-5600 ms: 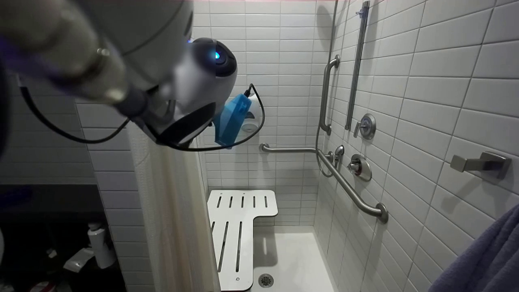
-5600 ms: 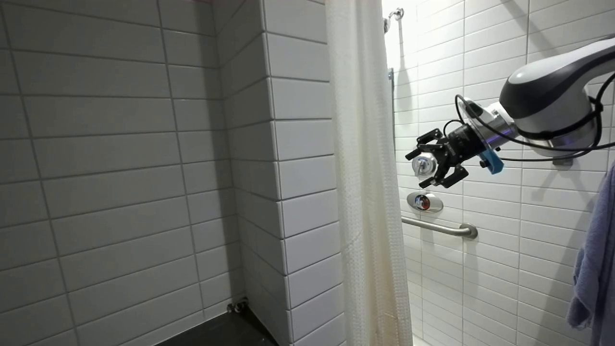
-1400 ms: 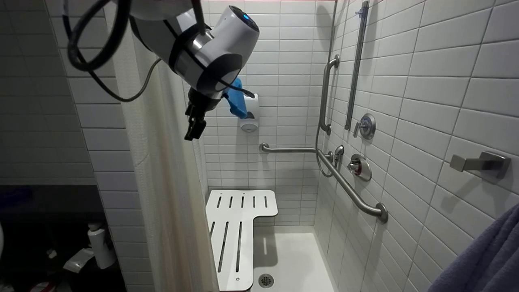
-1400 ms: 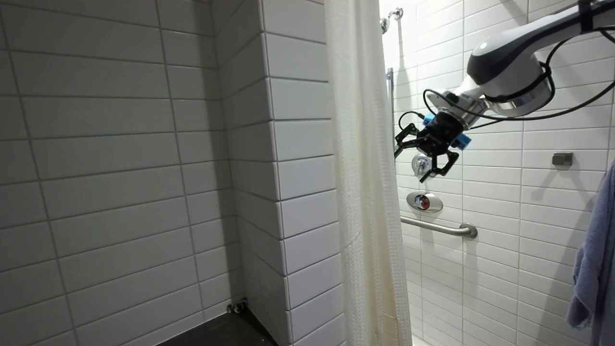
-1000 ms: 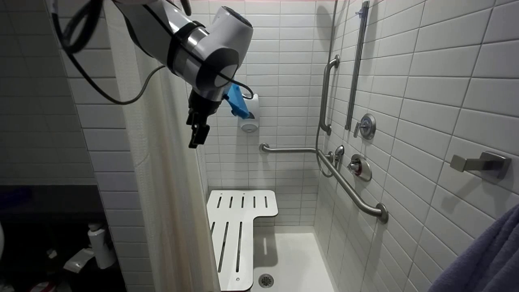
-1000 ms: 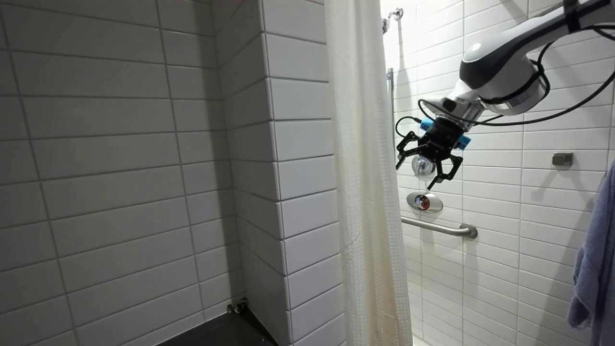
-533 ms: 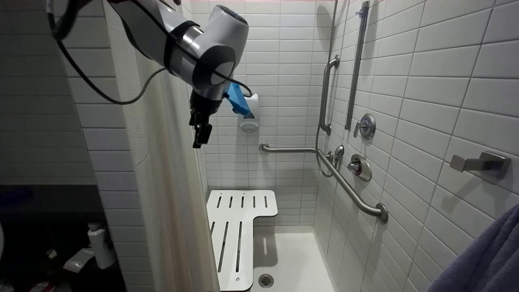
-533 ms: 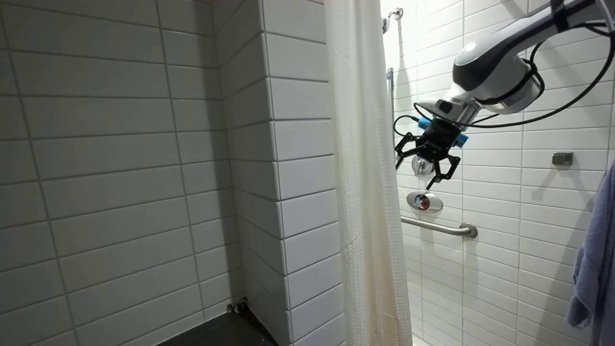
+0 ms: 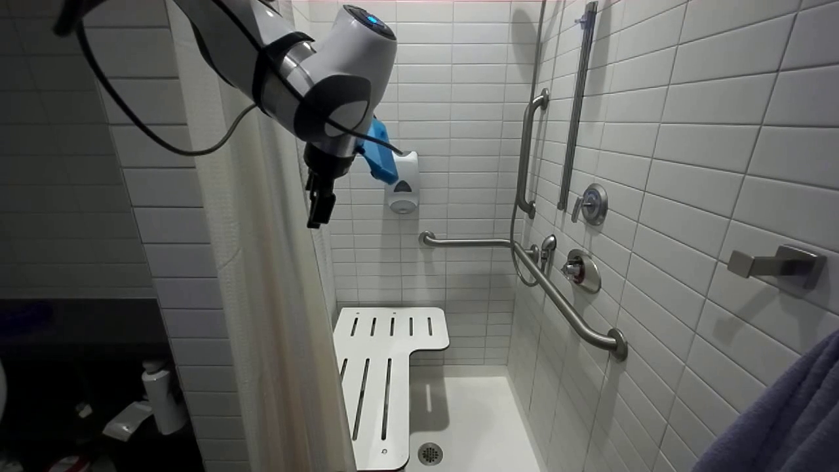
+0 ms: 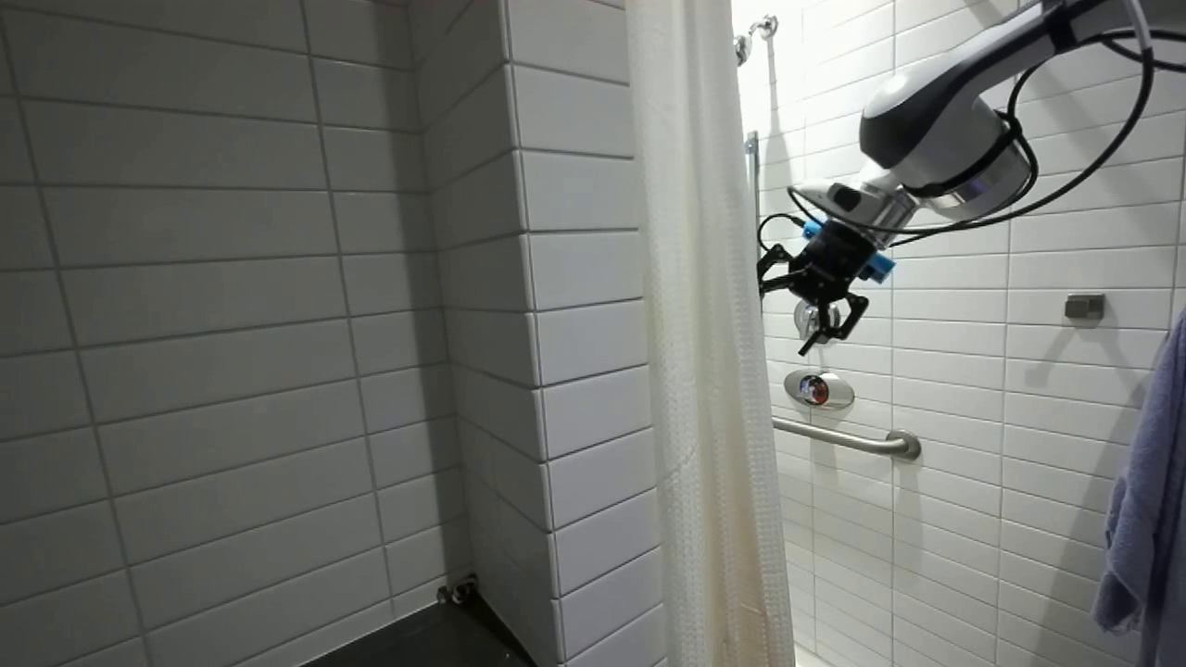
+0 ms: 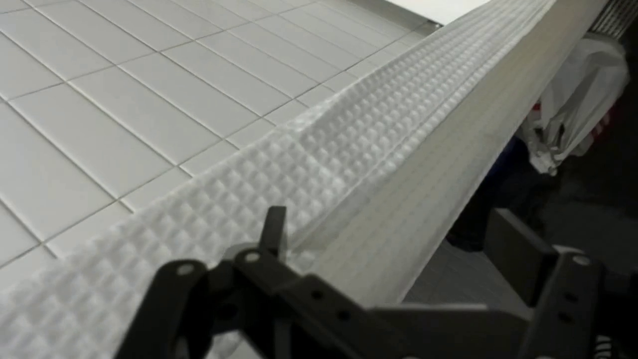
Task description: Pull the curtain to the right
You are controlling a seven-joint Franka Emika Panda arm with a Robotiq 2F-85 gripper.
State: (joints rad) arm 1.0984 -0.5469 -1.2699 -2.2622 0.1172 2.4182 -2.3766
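The curtain (image 9: 282, 328) hangs in tall off-white folds, gathered at the left side of the shower opening. My gripper (image 10: 782, 324) is tilted down beside the curtain's inner edge in an exterior view, one fingertip partly hidden at that edge. From the wrist, the gripper (image 11: 389, 212) is open with wide-spread fingers. Curtain fabric (image 11: 408, 199) runs diagonally through the space between them. The left finger (image 11: 273, 227) stands in front of the waffle-textured part, while the right finger (image 11: 516, 249) is beyond the free edge. Contact with the cloth cannot be told.
A white slatted seat (image 9: 373, 380) sits low behind the curtain. A soap dispenser (image 9: 403, 190) is on the back wall. A grab bar (image 9: 557, 295) and a towel (image 9: 780, 419) are on the right. A tiled pillar (image 10: 593, 352) stands beside the curtain.
The arm has come from farther right in an exterior view, turned its gripper downward and moved left to the curtain's edge. Lately it shifts slightly left and up. The curtain hangs essentially as before.
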